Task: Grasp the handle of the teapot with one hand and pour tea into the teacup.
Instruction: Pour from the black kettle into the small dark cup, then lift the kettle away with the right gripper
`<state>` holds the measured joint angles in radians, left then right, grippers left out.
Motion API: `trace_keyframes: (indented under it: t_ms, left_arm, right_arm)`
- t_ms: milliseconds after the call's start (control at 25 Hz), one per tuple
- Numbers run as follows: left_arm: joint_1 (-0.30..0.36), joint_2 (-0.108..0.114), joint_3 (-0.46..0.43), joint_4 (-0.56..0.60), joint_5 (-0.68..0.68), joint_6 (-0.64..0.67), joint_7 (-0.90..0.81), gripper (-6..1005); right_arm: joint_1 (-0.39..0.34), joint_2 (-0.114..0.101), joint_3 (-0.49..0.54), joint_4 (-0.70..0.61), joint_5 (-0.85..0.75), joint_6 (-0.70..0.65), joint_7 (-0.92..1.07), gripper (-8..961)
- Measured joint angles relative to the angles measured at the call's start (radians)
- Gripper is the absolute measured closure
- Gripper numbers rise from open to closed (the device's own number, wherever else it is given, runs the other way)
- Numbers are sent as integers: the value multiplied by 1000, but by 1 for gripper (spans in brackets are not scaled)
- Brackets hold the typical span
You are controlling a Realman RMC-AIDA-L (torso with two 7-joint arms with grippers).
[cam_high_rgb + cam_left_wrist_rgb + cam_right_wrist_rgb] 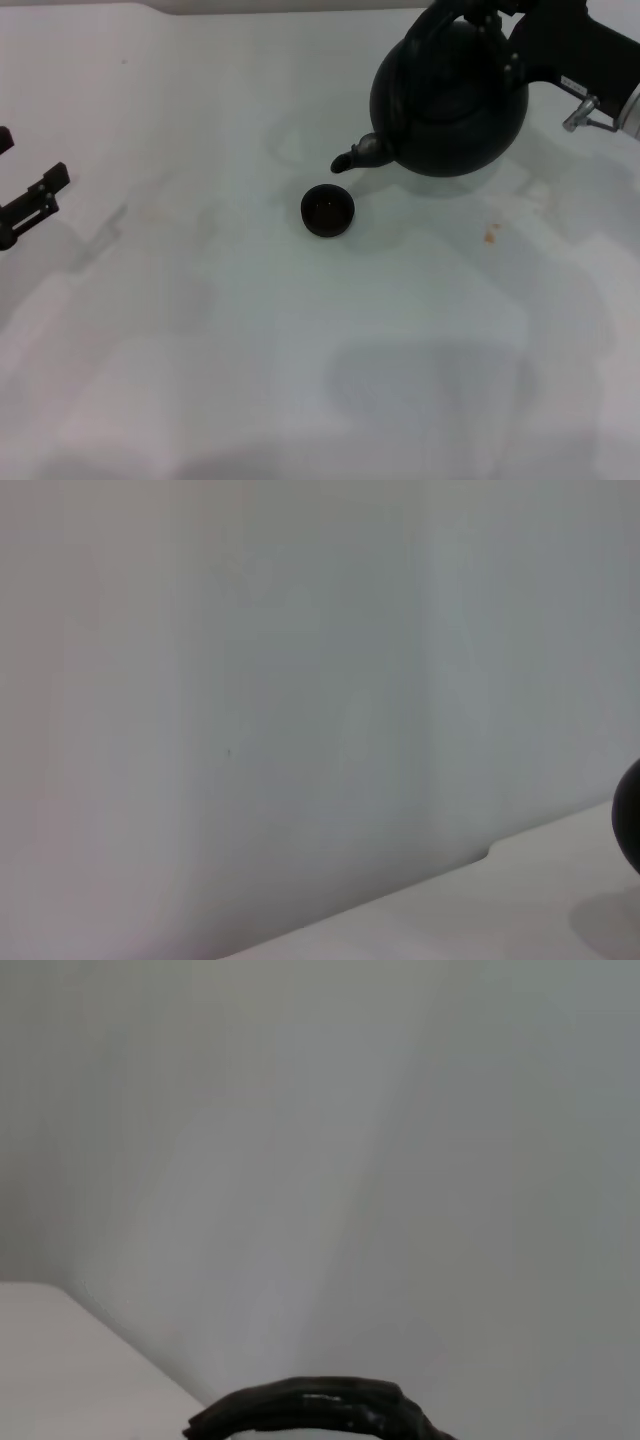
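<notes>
The teapot [450,95] is a round matte black pot at the back right of the white table [200,330]. It tilts, with its spout [355,155] pointing down-left, just above and right of the teacup. The teacup [328,211] is a tiny dark cup with a brownish inside, standing on the table. My right gripper [487,14] is shut on the arched black handle [440,25] at the pot's top. The handle also shows in the right wrist view [310,1408]. My left gripper [22,175] is open and empty at the far left edge. A dark edge of the teapot [630,815] shows in the left wrist view.
A small orange stain [490,235] marks the table right of the teacup. The table's far edge runs along the back, close behind the teapot. A pale wall stands behind it.
</notes>
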<state>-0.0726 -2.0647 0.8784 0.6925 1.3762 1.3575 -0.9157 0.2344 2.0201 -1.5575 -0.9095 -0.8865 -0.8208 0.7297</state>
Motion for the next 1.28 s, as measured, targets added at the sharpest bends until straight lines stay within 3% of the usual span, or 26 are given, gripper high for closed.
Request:
trace_keyframes:
  t_ms: [560,1280]
  left_arm:
    - [-6,0,-24,-10,5,-2,8,227]
    - [-7,0,-24,-10,6,-16,19,227]
  right_arm:
    - [-8,0,-119,-58,16,164,-76,815]
    - [-67,3,-178,-162,22,257,-165,827]
